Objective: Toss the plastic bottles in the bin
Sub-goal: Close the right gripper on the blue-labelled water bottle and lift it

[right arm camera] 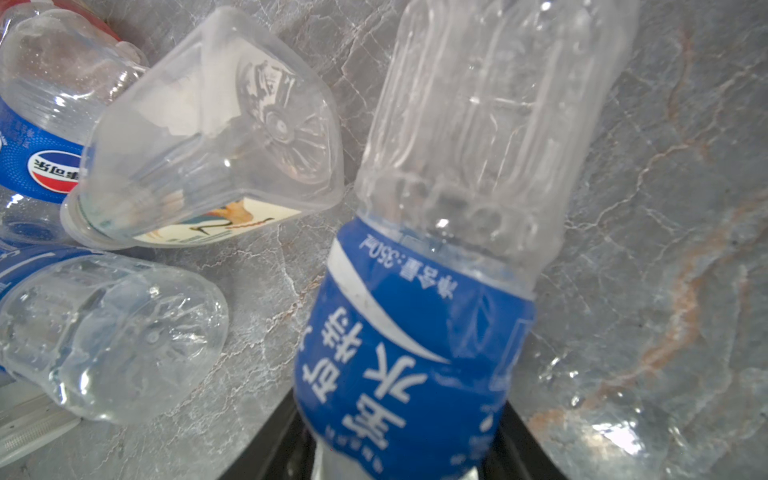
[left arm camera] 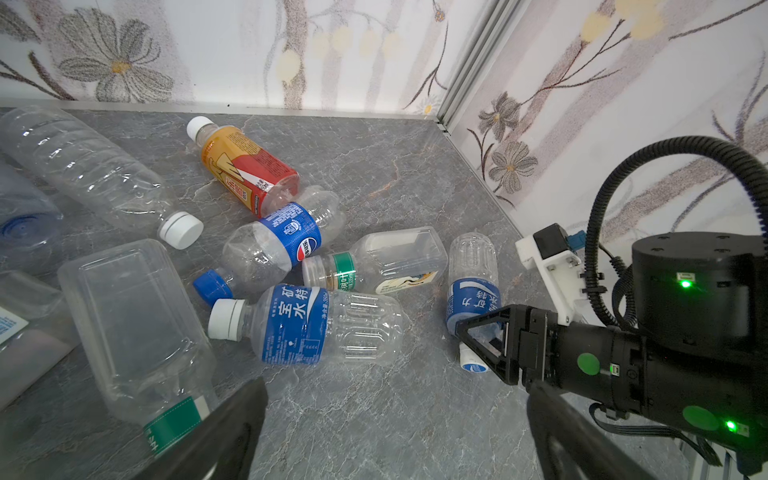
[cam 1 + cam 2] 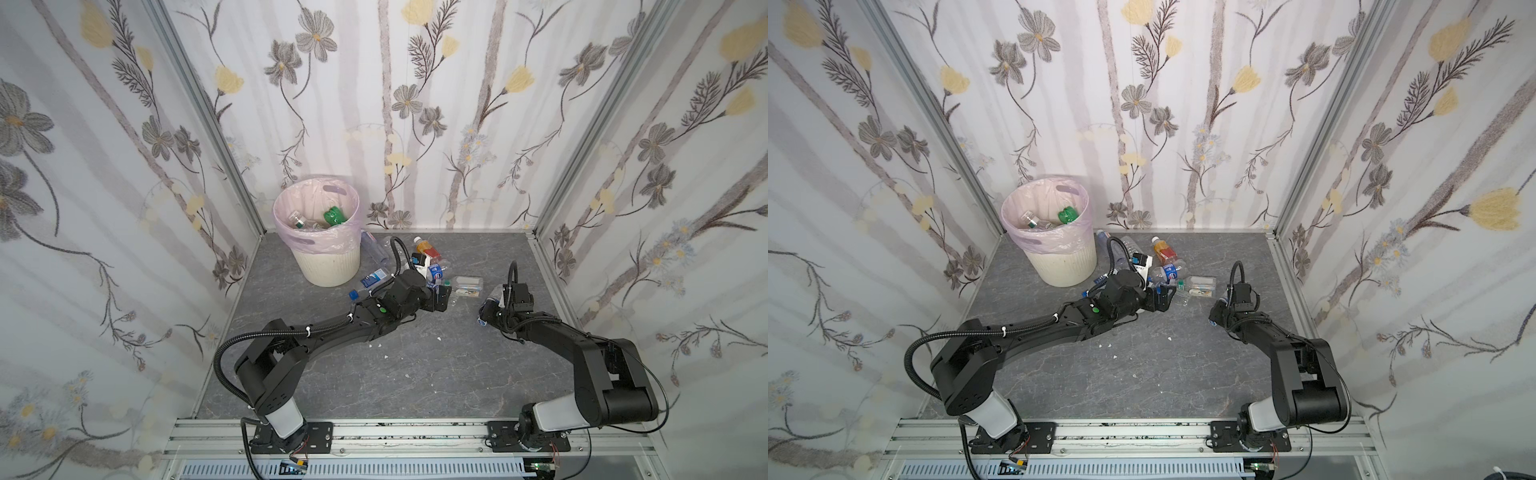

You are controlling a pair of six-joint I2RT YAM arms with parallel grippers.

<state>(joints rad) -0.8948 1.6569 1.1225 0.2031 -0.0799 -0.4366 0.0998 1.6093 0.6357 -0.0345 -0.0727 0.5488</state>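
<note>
The cream bin point(image 3: 328, 266) with its pink liner stands at the back left and holds a green bottle point(image 3: 334, 216) and clear ones. Several plastic bottles lie in a heap to its right: an orange-red one point(image 2: 245, 166), a Pepsi-labelled one point(image 2: 282, 241), a white-capped blue-labelled one point(image 2: 307, 328) and a square clear one point(image 2: 382, 266). My left gripper point(image 2: 395, 399) hangs open over bare floor just short of the heap. My right gripper point(image 1: 399, 449) is shut on a clear blue-labelled bottle point(image 1: 415, 332) lying at the heap's right edge, with both fingers against the label.
Another square clear bottle point(image 2: 133, 324) lies close beside my left finger, and a long clear bottle point(image 2: 83, 166) lies past it. Flowered walls close in the grey marbled floor point(image 3: 415, 374) at the back and sides. An aluminium rail point(image 3: 415, 432) runs along the front.
</note>
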